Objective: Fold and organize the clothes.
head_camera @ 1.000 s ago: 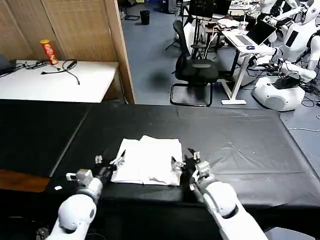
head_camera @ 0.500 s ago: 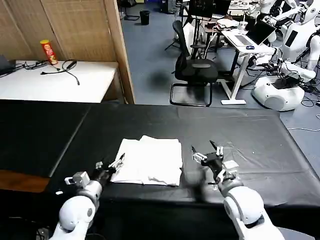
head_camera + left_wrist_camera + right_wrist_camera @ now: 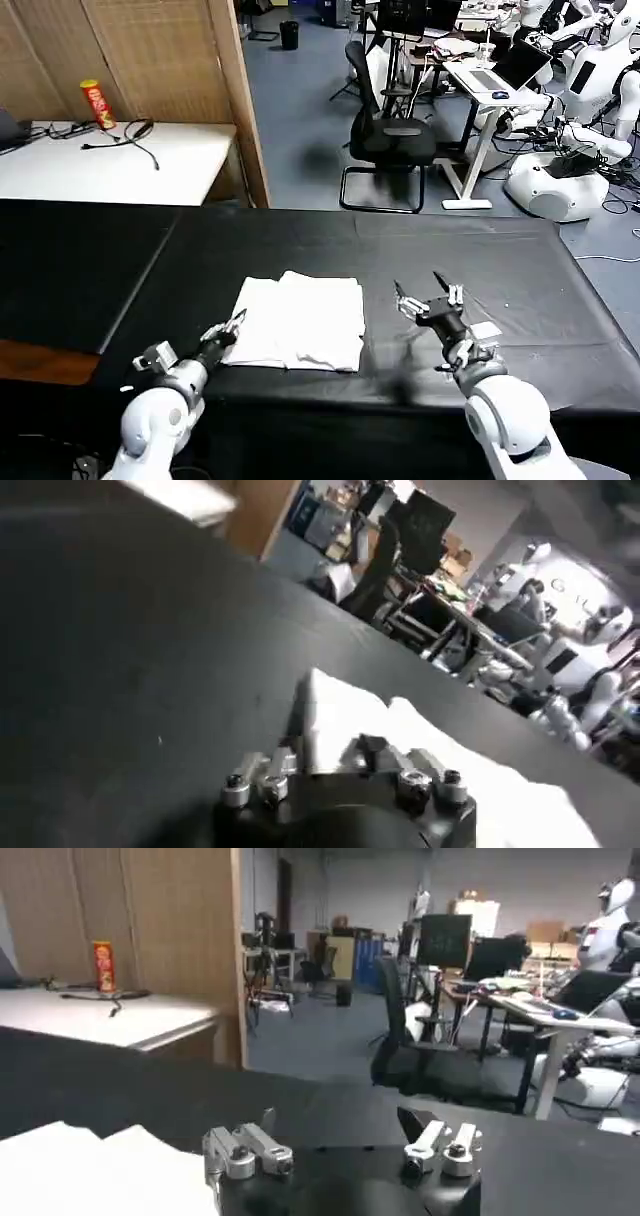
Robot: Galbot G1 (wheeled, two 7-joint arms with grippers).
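Note:
The clothes are one white T-shirt [image 3: 300, 322], folded into a rough rectangle on the black table [image 3: 520, 270], near its front edge. My left gripper [image 3: 226, 331] sits low at the shirt's front left corner. In the left wrist view its fingers [image 3: 301, 742] stand apart, with the white shirt [image 3: 420, 745] showing just beyond and between them. My right gripper [image 3: 427, 298] hovers open above bare black cloth, a short way right of the shirt and not touching it. In the right wrist view that gripper [image 3: 338, 1124] holds nothing, and the shirt [image 3: 90, 1170] lies off to one side.
A white side table [image 3: 120, 160] with a red can [image 3: 97, 103] and cables stands at the back left, beside a wooden partition [image 3: 235, 90]. Behind the black table are an office chair [image 3: 392, 140], desks and other robots [image 3: 560, 180]. Bare black cloth stretches to the right.
My right gripper has left the shirt's right edge, moving right and rising, still open. The left gripper has shifted slightly right along the shirt's corner. The shirt lies unmoved.

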